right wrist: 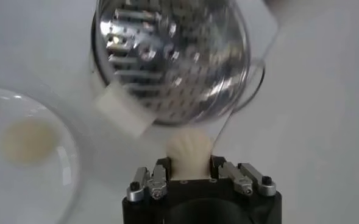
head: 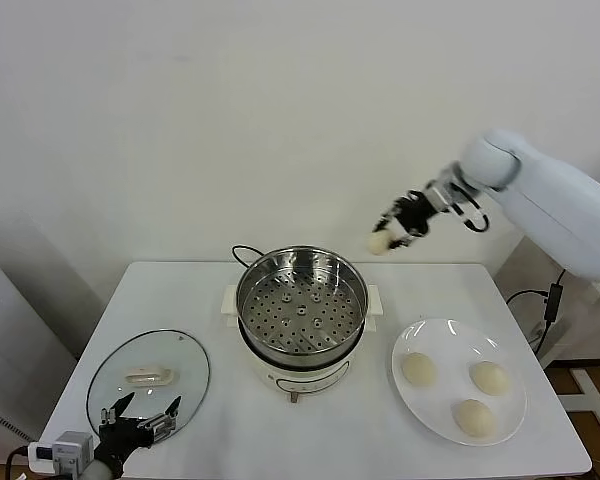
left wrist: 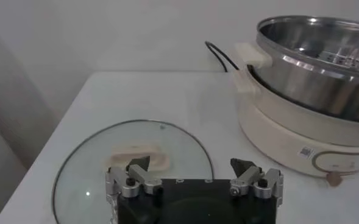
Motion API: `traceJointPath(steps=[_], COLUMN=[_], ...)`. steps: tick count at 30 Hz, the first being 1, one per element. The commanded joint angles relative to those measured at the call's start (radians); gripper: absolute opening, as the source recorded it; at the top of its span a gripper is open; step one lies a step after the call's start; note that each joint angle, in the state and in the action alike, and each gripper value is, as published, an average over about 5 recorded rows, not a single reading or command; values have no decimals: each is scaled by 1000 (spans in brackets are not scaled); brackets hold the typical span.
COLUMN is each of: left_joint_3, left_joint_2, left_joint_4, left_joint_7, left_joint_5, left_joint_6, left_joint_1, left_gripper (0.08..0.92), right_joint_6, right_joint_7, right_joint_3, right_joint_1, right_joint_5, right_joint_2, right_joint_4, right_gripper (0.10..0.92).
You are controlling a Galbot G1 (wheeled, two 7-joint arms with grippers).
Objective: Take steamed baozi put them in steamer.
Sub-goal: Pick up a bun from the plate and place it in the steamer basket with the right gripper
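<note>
Baozi (head: 379, 242), pinched in my right gripper (head: 390, 237), rides above and far-right of the steamer (head: 301, 303); next, lower inside; left gripper (head: 140, 420), fingers spread, idles.

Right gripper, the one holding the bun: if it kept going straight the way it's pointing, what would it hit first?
Most likely the steamer: the right gripper, shut on a baozi, points roughly toward its steel basket, though depth is unclear.

I see a plain white wall (head: 230, 110) filling everything from nine through twelve to two o'clock, evenly lit. A white table (head: 180, 300) sits in front of it. At eight o'clock stands a pale cabinet (head: 5, 340) beside the table. At four o'clock a black cable (head: 552, 300) hangs down, with a white stand foot (head: 592, 395) on the floor.
</note>
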Motion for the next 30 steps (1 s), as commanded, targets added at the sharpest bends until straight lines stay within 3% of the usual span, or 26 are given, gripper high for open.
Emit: traceJointPath(steps=[1, 22, 30], left_joint_3=[-3, -4, -1], left_joint_2=[-1, -12, -10], left_joint_4=[-1, 3, 9], left_joint_7=[-1, -4, -5], left_joint_5=[1, 5, 3], left_joint_6=[-2, -4, -3], left_joint_1=[5, 13, 6], left_gripper=[823, 823, 823], right_joint_6=[302, 307, 307], right_joint_7=[-21, 9, 18], right_joint_3=[-42, 128, 178], right_joint_1=[82, -216, -289], right_joint_5=[-85, -657, -736], right_joint_2=[211, 332, 356], right_joint_4=[-39, -18, -42], right_gripper=[416, 416, 416])
